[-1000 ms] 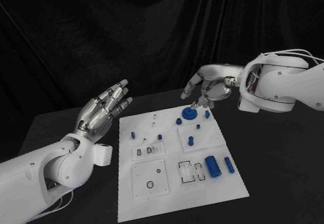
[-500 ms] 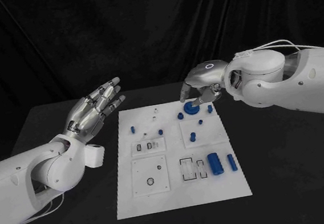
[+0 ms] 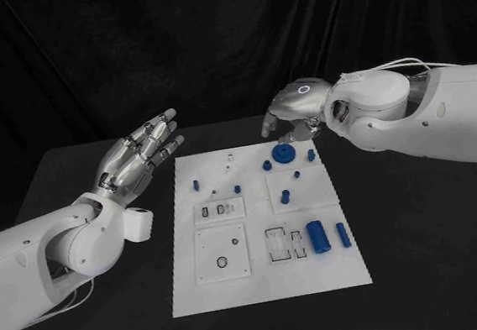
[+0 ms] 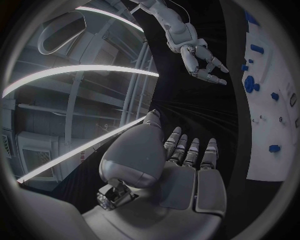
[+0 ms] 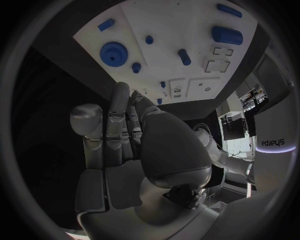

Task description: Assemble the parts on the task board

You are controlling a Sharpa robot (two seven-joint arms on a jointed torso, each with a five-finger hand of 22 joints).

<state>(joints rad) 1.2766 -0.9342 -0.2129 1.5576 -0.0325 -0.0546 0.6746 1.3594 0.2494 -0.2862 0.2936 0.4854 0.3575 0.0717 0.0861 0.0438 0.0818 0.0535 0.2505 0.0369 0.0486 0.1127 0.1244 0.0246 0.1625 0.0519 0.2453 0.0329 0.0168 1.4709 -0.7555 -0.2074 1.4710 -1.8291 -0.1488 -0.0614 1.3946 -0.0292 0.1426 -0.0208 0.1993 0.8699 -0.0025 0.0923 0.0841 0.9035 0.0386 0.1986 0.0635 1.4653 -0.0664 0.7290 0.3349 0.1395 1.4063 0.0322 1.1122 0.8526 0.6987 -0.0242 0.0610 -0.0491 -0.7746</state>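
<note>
The white task board [image 3: 270, 283] lies in the middle of the black table. A blue gear [image 3: 283, 156] sits near its far edge, with small blue pegs [image 3: 285, 198] scattered around it. A large blue cylinder [image 3: 318, 235] and a thinner one [image 3: 342, 236] lie near the board's right edge. My right hand [image 3: 294, 114] hovers just beyond the gear, holding nothing, fingers loosely apart. The right wrist view looks over that hand [image 5: 134, 145] down at the gear [image 5: 113, 54] and board [image 5: 181, 25]. My left hand [image 3: 139, 155] is raised left of the board, flat and empty.
Square recessed plates [image 3: 221, 264] and slots [image 3: 276, 248] mark the board's near half. Black table [image 3: 446, 234] surrounds the board on every side. The left wrist view shows my left hand [image 4: 175, 165], the right hand [image 4: 200, 60] and the board's edge [image 4: 262, 140].
My right hand has lowered and hovers just beyond the gear. The gear stays on the board. My left hand lowered slightly.
</note>
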